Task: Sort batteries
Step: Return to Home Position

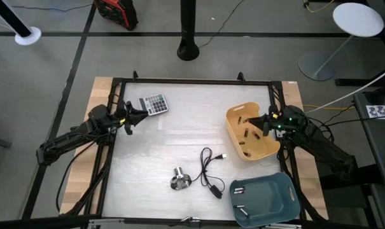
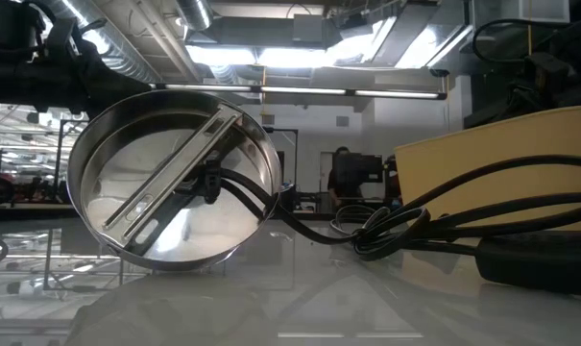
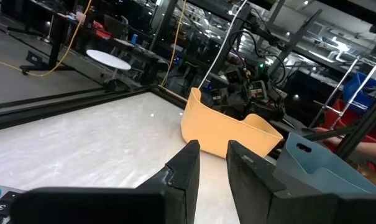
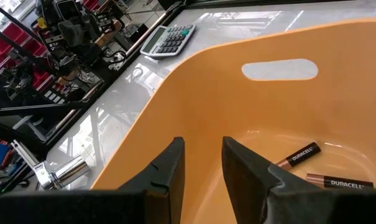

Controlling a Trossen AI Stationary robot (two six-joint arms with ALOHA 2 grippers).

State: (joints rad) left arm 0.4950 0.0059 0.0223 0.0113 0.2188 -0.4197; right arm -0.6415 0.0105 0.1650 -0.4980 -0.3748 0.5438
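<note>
Several batteries point(image 1: 246, 133) lie on the floor of a yellow bin point(image 1: 263, 149) at the table's right; two dark copper-tipped ones point(image 4: 296, 155) show in the right wrist view. Two more batteries point(image 1: 238, 190) lie in a blue-grey bin point(image 1: 278, 197) at the near right. My right gripper point(image 1: 247, 119) hangs open over the yellow bin's inside, nothing between its fingers point(image 4: 203, 155). My left gripper point(image 1: 145, 114) stands mostly shut at the table's left, level, just near of a calculator point(image 1: 154, 103), its fingers point(image 3: 212, 165) holding nothing.
A black coiled cable point(image 1: 210, 168) and a round shiny metal piece point(image 1: 180, 180) lie in the table's near middle; both fill the low view, metal piece point(image 2: 170, 178) and cable point(image 2: 415, 226). Bare white table top point(image 1: 179, 140) lies between the arms. A black frame point(image 1: 192, 81) edges the table.
</note>
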